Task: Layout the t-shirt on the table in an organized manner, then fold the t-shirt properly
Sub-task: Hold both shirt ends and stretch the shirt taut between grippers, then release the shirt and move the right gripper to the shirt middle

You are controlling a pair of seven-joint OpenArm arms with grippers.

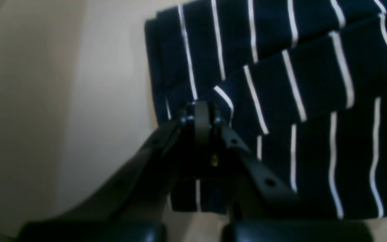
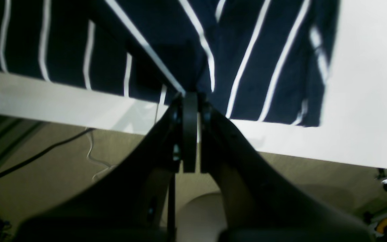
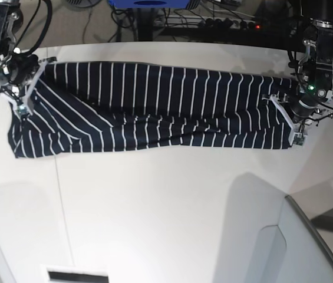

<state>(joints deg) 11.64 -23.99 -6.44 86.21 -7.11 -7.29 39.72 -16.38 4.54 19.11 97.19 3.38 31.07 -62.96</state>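
**Shirt stretched in a long band, folding partly under way**

The surface (image 3: 172, 218) is broad and white, with most of it bare below the garment. Across its far half lies the t-shirt (image 3: 154, 112), pulled out into a long horizontal band that runs nearly from one arm to the other. It looks already doubled lengthwise: an upper layer overlaps the lower one along a rumpled line through the middle, and at the base view's left end a diagonal flap crosses the stripes.

The right gripper (image 2: 190, 97), at the base view's left, has its jaws closed tight on a pinch of fabric near the shirt's end, close to the surface edge. The left gripper (image 1: 202, 111), at the other end, likewise has its jaws closed on the cloth's edge, where a folded layer lies over the one below.

By my reading, the spreading is done and a first lengthwise fold is in place or being set. Left to do: smoothing the middle wrinkles, tidying the slanted end, and folding the band crosswise into a compact stack.
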